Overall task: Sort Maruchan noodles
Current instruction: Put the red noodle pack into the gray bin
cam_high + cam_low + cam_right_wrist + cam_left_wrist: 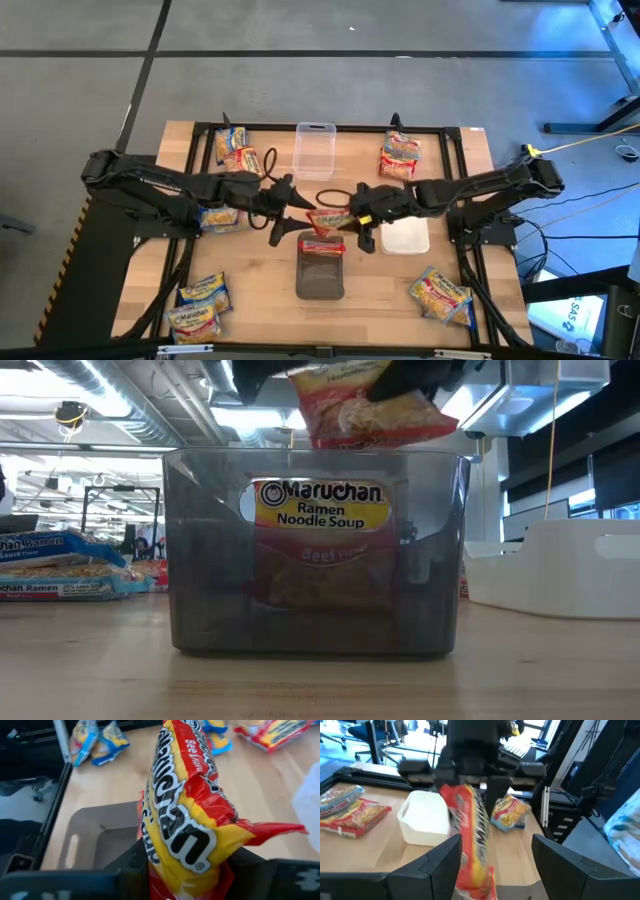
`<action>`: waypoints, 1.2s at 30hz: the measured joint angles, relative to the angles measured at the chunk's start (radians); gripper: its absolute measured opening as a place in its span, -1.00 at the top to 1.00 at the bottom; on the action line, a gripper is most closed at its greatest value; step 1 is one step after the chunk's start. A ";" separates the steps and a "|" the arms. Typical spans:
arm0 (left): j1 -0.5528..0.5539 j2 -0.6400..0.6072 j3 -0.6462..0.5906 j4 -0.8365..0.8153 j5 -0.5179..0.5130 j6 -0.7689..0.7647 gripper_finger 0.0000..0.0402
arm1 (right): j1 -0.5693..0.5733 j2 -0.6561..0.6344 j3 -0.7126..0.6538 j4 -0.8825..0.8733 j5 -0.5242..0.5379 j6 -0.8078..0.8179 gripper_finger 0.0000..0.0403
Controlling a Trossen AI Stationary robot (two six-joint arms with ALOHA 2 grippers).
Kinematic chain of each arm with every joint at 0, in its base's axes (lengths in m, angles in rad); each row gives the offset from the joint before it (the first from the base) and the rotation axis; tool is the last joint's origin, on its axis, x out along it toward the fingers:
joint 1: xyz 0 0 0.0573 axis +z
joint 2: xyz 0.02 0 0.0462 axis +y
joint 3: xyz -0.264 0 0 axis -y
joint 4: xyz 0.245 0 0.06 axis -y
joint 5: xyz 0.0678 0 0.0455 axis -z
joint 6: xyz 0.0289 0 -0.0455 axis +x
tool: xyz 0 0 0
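Observation:
A red Maruchan noodle packet hangs over the grey bin, with my right gripper shut on it. Inside the bin another red packet stands on edge against the far wall. My left gripper is open just left of the held packet. In the left wrist view its fingers stand on either side of the packet's free end with a gap only on the right side. More packets lie at the far left, far right, left, near left and near right. My right gripper pinches the red packet's two flat faces between its two fingers, at the packet's right end. The fingers come from the table's right, slanting down. The packet stands on edge, sticks out toward the left arm, and is lifted clear above the grey bin.
A white container sits right of the grey bin, under my right arm. A clear container stands at the far middle. A black frame borders the wooden table. Bare wood lies near the front edge, beside the bin.

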 joint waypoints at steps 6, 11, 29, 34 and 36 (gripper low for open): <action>0.000 0.060 0.112 -0.142 0.026 0.026 -0.16 | 0.058 -0.001 0.000 0.011 0.026 0.035 0.43; -0.007 0.185 0.261 -0.298 0.017 -0.005 -0.16 | 0.074 -0.001 0.000 0.023 0.068 0.033 0.43; -0.003 0.419 0.560 -0.628 0.062 -0.031 -0.03 | 0.073 -0.001 -0.001 0.056 0.068 -0.019 0.43; -0.003 0.414 0.560 -0.631 0.054 -0.026 0.28 | 0.071 -0.001 -0.001 0.058 0.069 -0.017 0.43; -0.003 0.414 0.560 -0.632 0.054 -0.022 0.39 | 0.071 -0.001 -0.001 0.057 0.069 -0.017 0.42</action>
